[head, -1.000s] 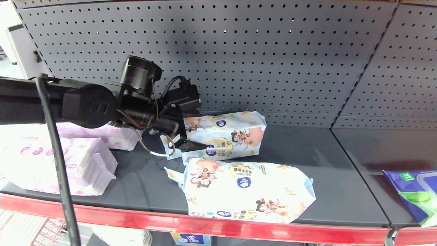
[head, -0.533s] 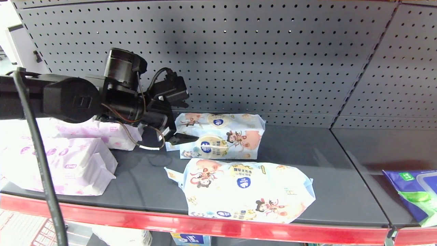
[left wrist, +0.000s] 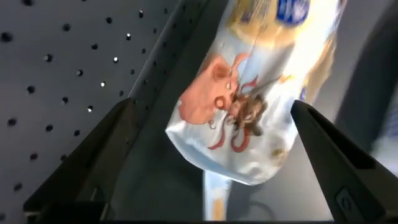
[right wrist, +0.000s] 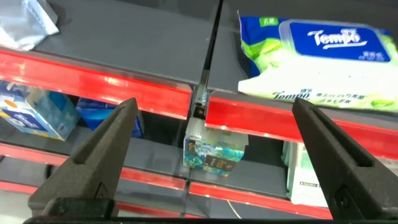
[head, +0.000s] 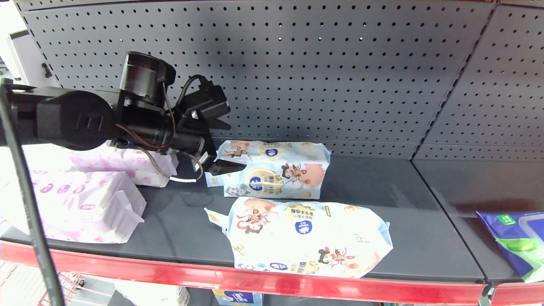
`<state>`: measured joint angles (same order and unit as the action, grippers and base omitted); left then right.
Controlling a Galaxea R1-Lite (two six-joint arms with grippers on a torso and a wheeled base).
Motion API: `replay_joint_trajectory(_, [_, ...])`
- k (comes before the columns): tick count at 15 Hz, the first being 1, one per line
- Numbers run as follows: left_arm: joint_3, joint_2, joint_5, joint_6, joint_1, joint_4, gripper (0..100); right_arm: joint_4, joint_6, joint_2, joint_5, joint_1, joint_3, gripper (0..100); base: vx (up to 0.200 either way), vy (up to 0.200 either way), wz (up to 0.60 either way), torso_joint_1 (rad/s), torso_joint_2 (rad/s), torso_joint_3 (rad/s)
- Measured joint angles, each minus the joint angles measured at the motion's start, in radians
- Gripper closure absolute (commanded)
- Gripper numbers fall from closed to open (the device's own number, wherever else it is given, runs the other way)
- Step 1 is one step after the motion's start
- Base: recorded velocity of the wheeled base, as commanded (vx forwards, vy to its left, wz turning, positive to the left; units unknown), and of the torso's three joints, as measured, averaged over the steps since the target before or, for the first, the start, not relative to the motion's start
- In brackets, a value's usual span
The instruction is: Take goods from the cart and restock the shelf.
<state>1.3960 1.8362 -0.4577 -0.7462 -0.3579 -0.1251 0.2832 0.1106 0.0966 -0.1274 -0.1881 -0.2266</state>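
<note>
Two cartoon-printed soft packs lie on the dark shelf (head: 403, 199): a rear pack (head: 280, 170) close to the pegboard and a front pack (head: 306, 233) near the red edge. My left gripper (head: 229, 146) hovers open at the rear pack's left end, with its fingers spread above and beside that end. In the left wrist view the same rear pack (left wrist: 242, 106) shows ahead between the wide-apart fingers of the left gripper (left wrist: 211, 109), untouched. My right gripper (right wrist: 214, 106) is open and holds nothing, below the shelf front.
Pink-printed soft packs (head: 85, 204) (head: 131, 163) lie at the shelf's left. A blue and green wipes pack (head: 518, 242) (right wrist: 311, 56) sits on the neighbouring bay to the right. The red shelf lip (head: 297, 284) runs along the front. Bare shelf lies right of the cartoon packs.
The left gripper has drawn back to the left and slightly up, away from the rear pack. That pack shifted from a skewed pose to lying square along the back.
</note>
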Motion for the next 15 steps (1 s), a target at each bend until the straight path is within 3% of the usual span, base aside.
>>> replay_joint_trajectory(3, [-0.051, -0.076, 0.005, 0.153, -0.016, 0.001, 0, 0.001, 0.0, 0.0, 0.0, 0.0, 0.007, 0, 0.0, 0.0, 0.0, 0.0, 0.0, 0.0])
replay_joint_trajectory(5, [-0.119, -0.139, 0.049, 0.221, -0.014, 0.002, 0, 0.0, 0.0, 0.0, 0.0, 0.0, 0.011, 0, 0.0, 0.0, 0.0, 0.0, 0.0, 0.0])
replay_joint_trajectory(7, [-0.174, -0.197, 0.131, 0.279, 0.004, 0.004, 0, 0.0, 0.0, 0.0, 0.0, 0.0, 0.013, 0, 0.0, 0.0, 0.0, 0.0, 0.0, 0.0])
replay_joint_trajectory(10, [-0.224, -0.253, 0.277, 0.298, 0.049, 0.004, 0, 0.0, 0.0, 0.0, 0.0, 0.0, 0.015, 0, 0.0, 0.0, 0.0, 0.0, 0.0, 0.0])
replay_joint_trajectory(13, [-0.237, -0.267, 0.341, 0.304, 0.066, 0.004, 0, 0.0, 0.0, 0.0, 0.0, 0.0, 0.015, 0, 0.0, 0.0, 0.0, 0.0, 0.0, 0.0])
replay_joint_trajectory(15, [-0.241, -0.257, 0.35, 0.306, 0.068, 0.004, 0, 0.0, 0.0, 0.0, 0.0, 0.0, 0.015, 0, 0.0, 0.0, 0.0, 0.0, 0.0, 0.0])
